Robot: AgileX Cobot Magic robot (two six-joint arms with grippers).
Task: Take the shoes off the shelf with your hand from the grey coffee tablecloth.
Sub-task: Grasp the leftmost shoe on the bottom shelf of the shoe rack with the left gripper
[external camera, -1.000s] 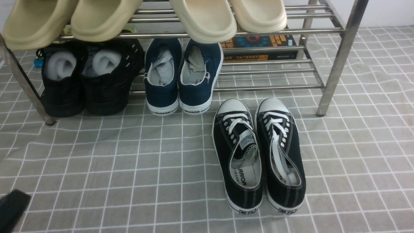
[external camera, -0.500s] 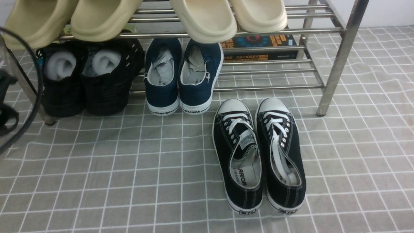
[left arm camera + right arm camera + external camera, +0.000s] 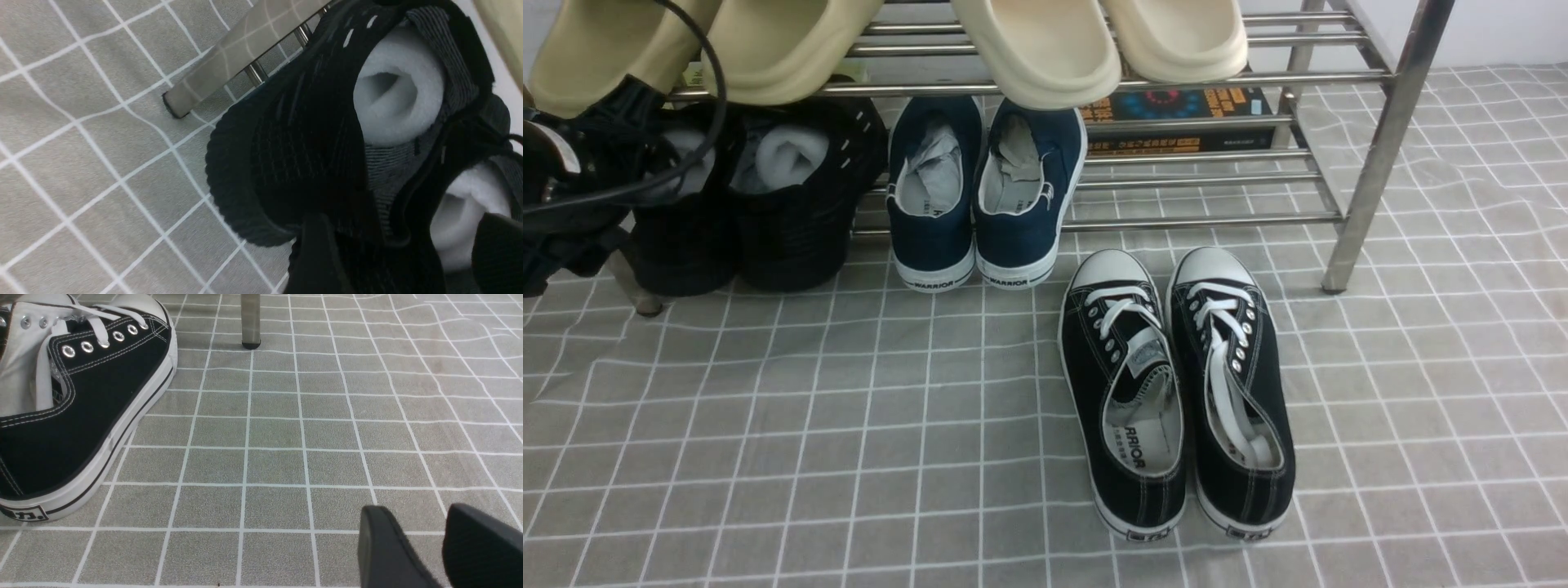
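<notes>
The black knit sneakers point(image 3: 792, 220) with white stuffing stand heels outward on the lower tier of the silver shelf point(image 3: 1380, 147), at its left end. My left gripper point(image 3: 621, 163), black with trailing cables, reaches in from the left and overlaps the left sneaker's opening. In the left wrist view its fingers point(image 3: 314, 253) stand wide apart right at the sneakers' heels point(image 3: 294, 155), gripper point(image 3: 408, 249) open and gripping nothing. My right gripper point(image 3: 421, 543) is open and empty, low over the grey coffee tablecloth point(image 3: 278, 457); it does not show in the front view.
Navy white-soled WARRIOR shoes point(image 3: 984, 196) stand beside the sneakers on the lower tier. A black canvas pair with white laces point(image 3: 1176, 384) sits on the cloth point(image 3: 849, 425) in front. Cream slippers point(image 3: 1045, 49) hang over the top tier. A book point(image 3: 1176, 118) lies behind.
My left gripper has moved from the front view's bottom left corner up and forward to the black knit sneakers on the shelf. The shoes have not moved.
</notes>
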